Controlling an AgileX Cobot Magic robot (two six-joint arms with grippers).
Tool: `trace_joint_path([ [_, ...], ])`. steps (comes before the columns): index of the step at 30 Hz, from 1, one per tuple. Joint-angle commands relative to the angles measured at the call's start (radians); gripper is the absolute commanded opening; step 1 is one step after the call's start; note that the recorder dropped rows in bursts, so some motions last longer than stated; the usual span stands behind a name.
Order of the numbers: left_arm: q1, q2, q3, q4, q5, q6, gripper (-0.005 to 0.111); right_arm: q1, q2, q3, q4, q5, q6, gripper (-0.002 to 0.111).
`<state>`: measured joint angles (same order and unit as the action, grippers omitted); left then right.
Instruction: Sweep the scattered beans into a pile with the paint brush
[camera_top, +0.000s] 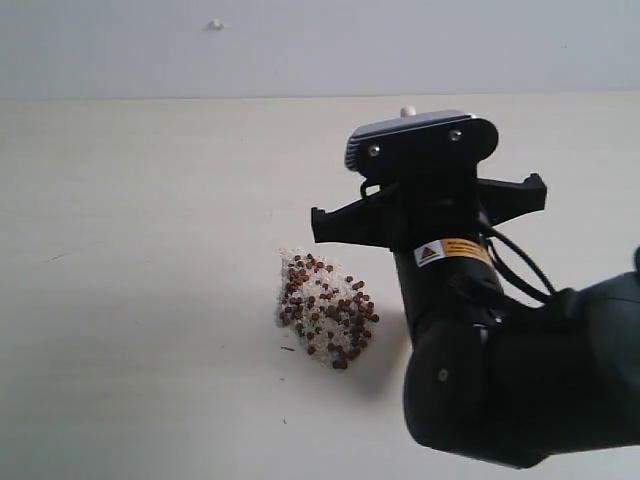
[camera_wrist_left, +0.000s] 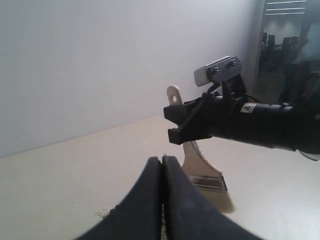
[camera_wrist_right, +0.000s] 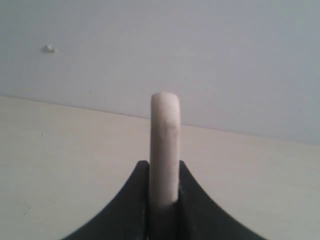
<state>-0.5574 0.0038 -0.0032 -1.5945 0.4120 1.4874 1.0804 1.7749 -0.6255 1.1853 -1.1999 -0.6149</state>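
The beans (camera_top: 327, 310) lie in one dense pile of brown pellets and white crumbs at the middle of the table. My right gripper (camera_wrist_right: 164, 167) is shut on the pale wooden handle of the paint brush (camera_wrist_right: 164, 135). In the left wrist view the paint brush (camera_wrist_left: 199, 162) stands tilted, handle hole up and silver ferrule (camera_wrist_left: 207, 182) low, with the bristles at the table. Only the handle's tip (camera_top: 407, 112) shows in the exterior view; the right arm (camera_top: 450, 280), just right of the pile, hides the remainder. My left gripper (camera_wrist_left: 161, 161) is shut on nothing and out of the exterior view.
The pale table (camera_top: 150, 250) ends at a grey wall (camera_top: 300, 50) at the back. A few white crumbs (camera_wrist_left: 102, 213) show beside the left fingers. The right arm's bulky black body (camera_top: 520, 390) fills the lower right of the exterior view.
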Motion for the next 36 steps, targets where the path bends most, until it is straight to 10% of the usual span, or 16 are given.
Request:
trace_joint_path([
  [1,-0.001,-0.004,0.003,-0.001,0.001,0.0,0.0,0.002,0.091,-0.074,0.03,-0.021,-0.011,0.0],
  [36,-0.001,-0.004,0.003,-0.001,0.001,0.0,0.0,0.002,0.183,-0.33,0.089,-0.021,-0.23,0.0],
])
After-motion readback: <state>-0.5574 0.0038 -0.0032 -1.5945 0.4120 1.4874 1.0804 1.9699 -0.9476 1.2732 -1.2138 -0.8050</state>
